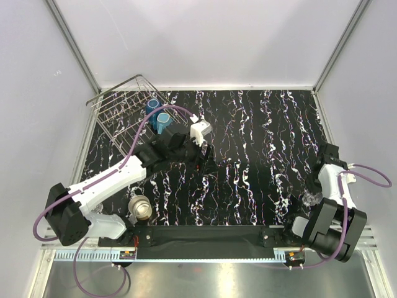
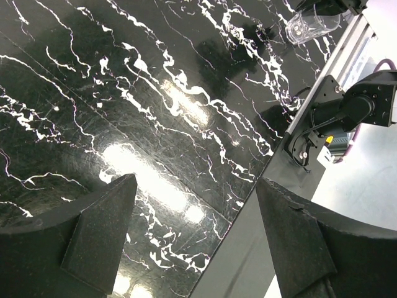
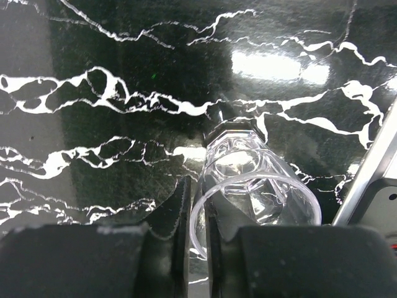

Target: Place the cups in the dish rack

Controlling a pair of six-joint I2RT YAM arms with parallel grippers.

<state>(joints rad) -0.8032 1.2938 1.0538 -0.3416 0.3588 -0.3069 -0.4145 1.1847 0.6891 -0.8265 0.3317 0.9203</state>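
Note:
The dish rack (image 1: pixel 124 102) stands at the far left. The dark blue cup (image 1: pixel 152 107) and the light blue cup (image 1: pixel 164 119) sit at its right side, close together. The beige-silvery cup (image 1: pixel 141 208) stands upright near the left arm's base. My left gripper (image 1: pixel 206 162) is open and empty above the table's middle; its fingers (image 2: pixel 102 230) stand wide apart in the left wrist view (image 2: pixel 195 186). My right gripper (image 1: pixel 308 200) is shut on the rim wall of the clear glass cup (image 3: pixel 254 186), one finger inside and one outside (image 3: pixel 197 217). The glass also shows in the left wrist view (image 2: pixel 310 25).
The black marbled table (image 1: pixel 260 143) is walled by white panels at the back and sides. A dark rail (image 1: pixel 198 236) runs along the near edge between the arm bases. The left arm's purple cable (image 1: pixel 133 143) loops near the rack.

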